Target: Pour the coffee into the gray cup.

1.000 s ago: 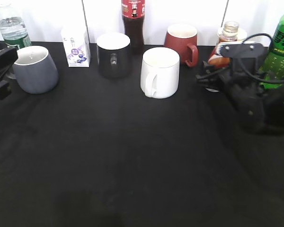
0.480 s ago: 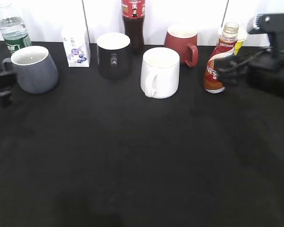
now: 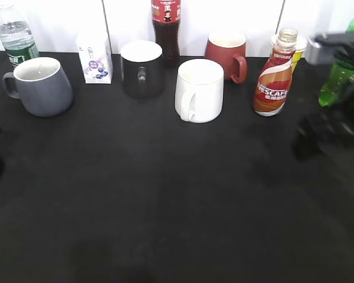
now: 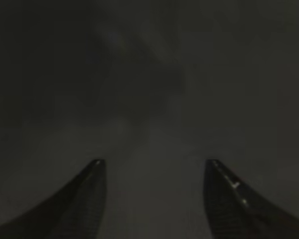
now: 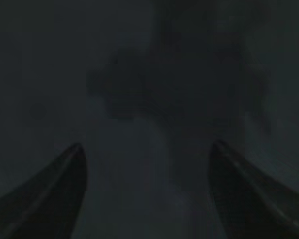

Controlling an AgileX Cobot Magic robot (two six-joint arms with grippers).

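Up-left of the spread, empty right gripper, the curvy brown Nescafe coffee bottle is seen upright; the left gripper is likewise parted, well below the squat blue-gray cup.

My left gripper: two dark, matte jaws, each a curved blade tapering to a blunt tip; faint pale specks along the inner edge of one. My right gripper: two near-black jaws of the same tapered form, dim and blurred. My right arm, exterior view: black blurred bulk with a grey block-shaped part on top
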